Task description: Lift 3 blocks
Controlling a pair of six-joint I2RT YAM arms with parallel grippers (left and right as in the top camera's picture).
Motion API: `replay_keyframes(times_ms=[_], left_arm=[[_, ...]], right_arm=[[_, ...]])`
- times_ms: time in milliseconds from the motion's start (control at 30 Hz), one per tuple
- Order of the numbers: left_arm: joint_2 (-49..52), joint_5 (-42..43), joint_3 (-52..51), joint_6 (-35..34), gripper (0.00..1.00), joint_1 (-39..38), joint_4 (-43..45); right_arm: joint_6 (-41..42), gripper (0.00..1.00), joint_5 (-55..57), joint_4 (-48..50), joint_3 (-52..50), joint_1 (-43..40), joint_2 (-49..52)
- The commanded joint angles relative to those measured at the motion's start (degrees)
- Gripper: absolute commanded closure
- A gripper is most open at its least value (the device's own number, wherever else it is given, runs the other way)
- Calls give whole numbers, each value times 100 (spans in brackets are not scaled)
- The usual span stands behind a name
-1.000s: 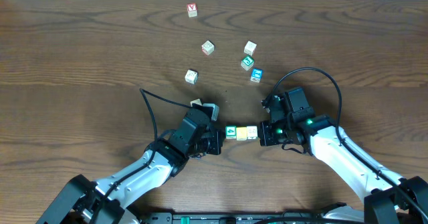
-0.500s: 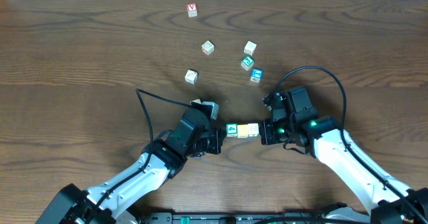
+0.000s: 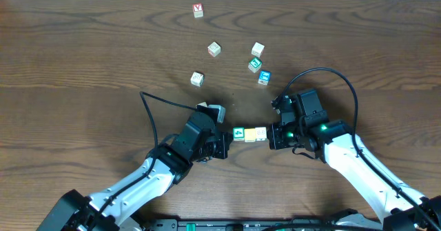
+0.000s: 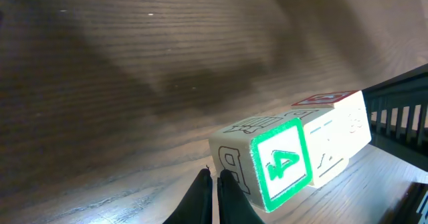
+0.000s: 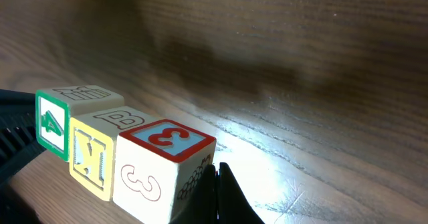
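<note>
Counter point(image 3: 83, 65): dark wood. Left arm point(image 3: 155, 170) and right arm point(image 3: 348, 155) reach low from near edge, angled inward, tips facing. Between them, mid-counter: green block point(image 3: 238, 134), yellow block point(image 3: 249, 136), red-marked block point(image 3: 260, 135) touching in one row, long axis left-right, green end toward left arm. Left fingers point(image 4: 200, 204) pressed together, tips against green block. Right fingers point(image 5: 231, 210) pressed together, against red-marked block.

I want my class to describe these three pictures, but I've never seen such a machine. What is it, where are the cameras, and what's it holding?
Two robot arms work at a wooden table. One picture looks down from above; the other two come from a camera on each wrist. Three blocks form a row: green block, yellow block, red-marked block. The left gripper and right gripper, both shut, press on the row's ends. Other loose blocks lie farther back.
</note>
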Motion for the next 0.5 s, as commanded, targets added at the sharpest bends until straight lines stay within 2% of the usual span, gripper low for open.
replay_keyframes(times_ms=[0,467], left_arm=[[-197,435,57,33,93,-90,120],[-260,457,57,28,93,-90,116]], right_arm=[[-114,99,-752,15,181,131,-90],[-203,99,-752,-304,444,131,-90]])
